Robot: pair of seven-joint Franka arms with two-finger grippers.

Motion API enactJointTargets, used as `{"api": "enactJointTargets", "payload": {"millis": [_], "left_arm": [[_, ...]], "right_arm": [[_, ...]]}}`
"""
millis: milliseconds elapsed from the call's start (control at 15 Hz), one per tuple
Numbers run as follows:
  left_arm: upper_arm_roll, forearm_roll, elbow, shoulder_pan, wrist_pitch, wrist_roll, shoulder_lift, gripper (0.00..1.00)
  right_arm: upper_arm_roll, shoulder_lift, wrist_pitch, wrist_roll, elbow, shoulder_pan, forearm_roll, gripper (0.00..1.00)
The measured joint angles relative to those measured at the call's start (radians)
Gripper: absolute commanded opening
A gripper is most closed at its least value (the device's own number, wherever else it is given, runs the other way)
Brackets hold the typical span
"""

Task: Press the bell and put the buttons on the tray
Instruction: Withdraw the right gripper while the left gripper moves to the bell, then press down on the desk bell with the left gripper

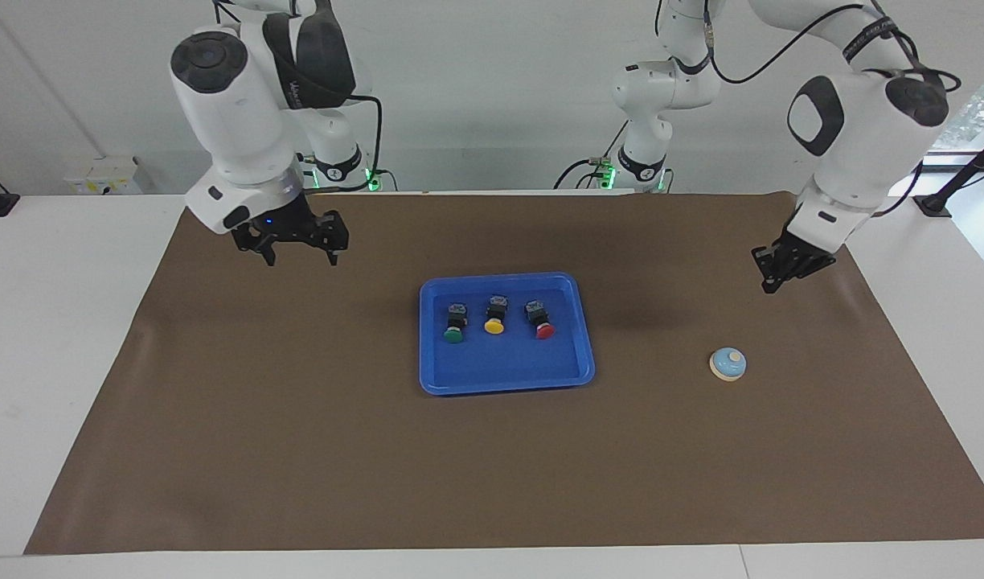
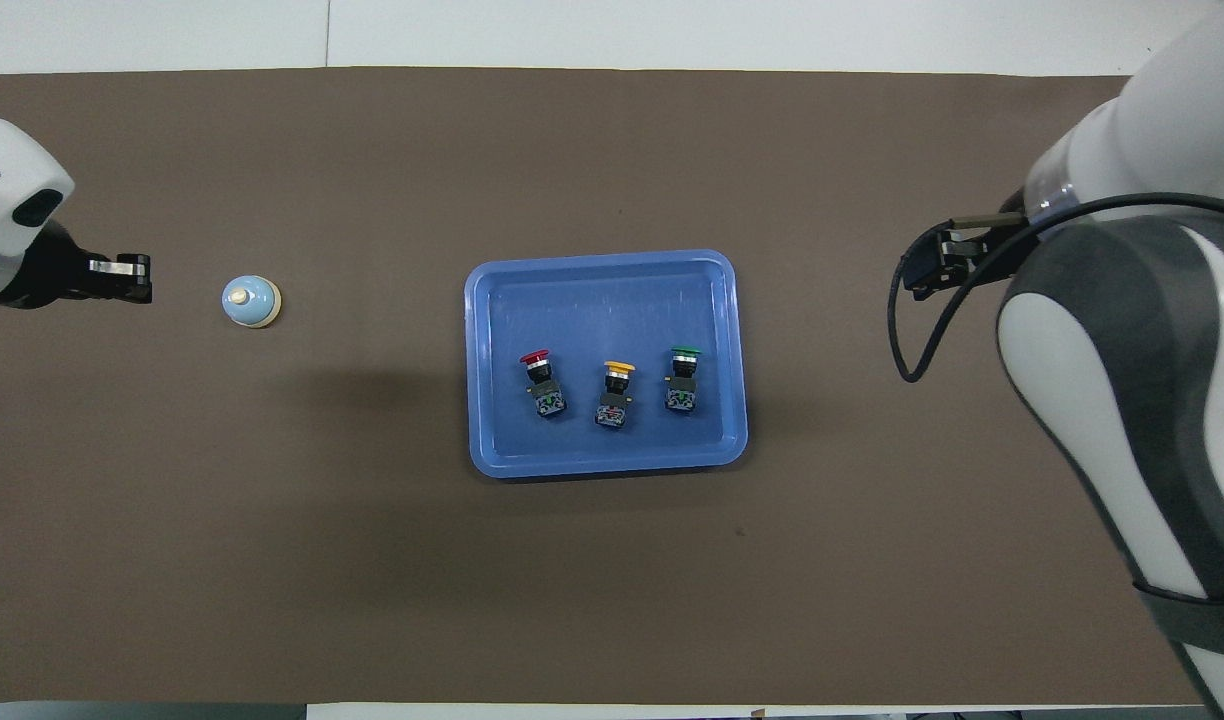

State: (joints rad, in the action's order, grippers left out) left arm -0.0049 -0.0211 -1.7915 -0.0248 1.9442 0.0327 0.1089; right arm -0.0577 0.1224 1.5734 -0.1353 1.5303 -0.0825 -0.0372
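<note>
From the facing camera, the blue tray (image 1: 506, 378) sat mid-worktop on the brown mat (image 1: 299, 450), holding the green button (image 1: 455, 322), yellow button (image 1: 495, 314) and red button (image 1: 539, 319) in a row. The bell (image 1: 727, 363) stood on the mat toward the left arm's end. The left tool (image 1: 773, 279) hung over the mat, its fingers pinched together and empty. The right tool (image 1: 299, 253) hung spread wide, empty, over the mat at its own end.

From overhead, the bell (image 2: 250, 301) lay just beside the left tool (image 2: 137, 279), apart from it; the tray (image 2: 592, 462) was well apart from the right tool (image 2: 917, 277).
</note>
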Motion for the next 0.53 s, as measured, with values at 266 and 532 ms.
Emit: {"api": "enactJointTargets", "payload": {"millis": [266,532], "left_arm": [[0.004,0.000,0.006,-0.004,0.140,-0.007,0.143,0.00],[0.008,0.000,-0.011,0.005,0.180,-0.007,0.169,0.00]], "right_arm": [[0.000,-0.054,-0.061,0.097,0.000,0.086,0.015,1.00],[0.004,-0.098,-0.128,0.152,0.001,0.117,0.015,1.00]]}}
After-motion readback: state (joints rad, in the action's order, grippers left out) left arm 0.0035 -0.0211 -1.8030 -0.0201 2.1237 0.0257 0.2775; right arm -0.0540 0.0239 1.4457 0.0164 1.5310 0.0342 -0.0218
